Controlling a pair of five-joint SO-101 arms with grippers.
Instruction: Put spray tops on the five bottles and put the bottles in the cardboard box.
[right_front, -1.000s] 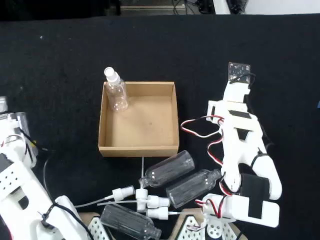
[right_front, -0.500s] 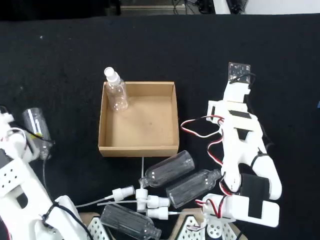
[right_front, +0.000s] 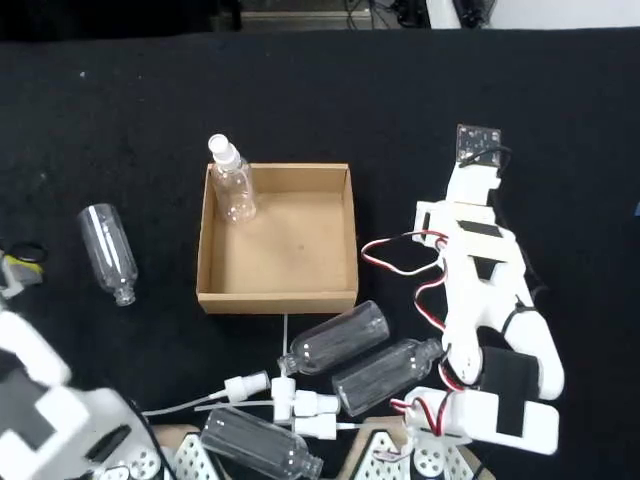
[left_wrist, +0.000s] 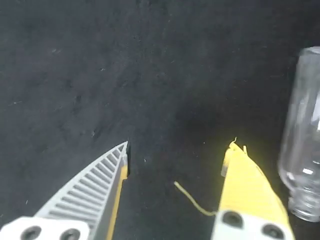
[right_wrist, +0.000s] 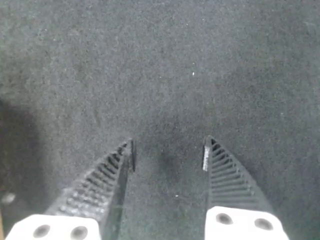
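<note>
1. Five clear plastic bottles are out on the worktop (right_front: 130, 110), which is covered in fuzzy black cloth.
2. The cardboard box (right_front: 278, 299) is brown and square, with an open top. It sits near the middle of the worktop.
3. A bottle with a spray top (right_front: 231, 186) stands up in a back corner of the box. Its top is white and round.
4. A lone bottle (right_front: 108, 253) lies on its side, well apart from the box. It has no top, so its mouth is open. In the left wrist view the lone bottle (left_wrist: 305, 130) looks smooth and see-through, close beside the yellow finger.
5. Three more lie on their sides in front of the box: a bottle close to the box (right_front: 335, 340), a bottle beside it (right_front: 385, 375) and a bottle at the worktop's edge (right_front: 262, 445).
6. White spray tops (right_front: 300, 403) with thin tubes lie in a little bunch between those three.
7. The left arm's fingers (left_wrist: 100, 185) are spread wide and hold nothing. One is grey with ridges and one is yellow and smooth. Both are pointy.
8. The right arm's fingers (right_wrist: 100, 185) are dark, ridged and pointy. They are spread apart with just bare cloth between them.
9. The right arm (right_front: 485, 300) is white plastic with red, white and black wires. It stands beside the box.
</note>
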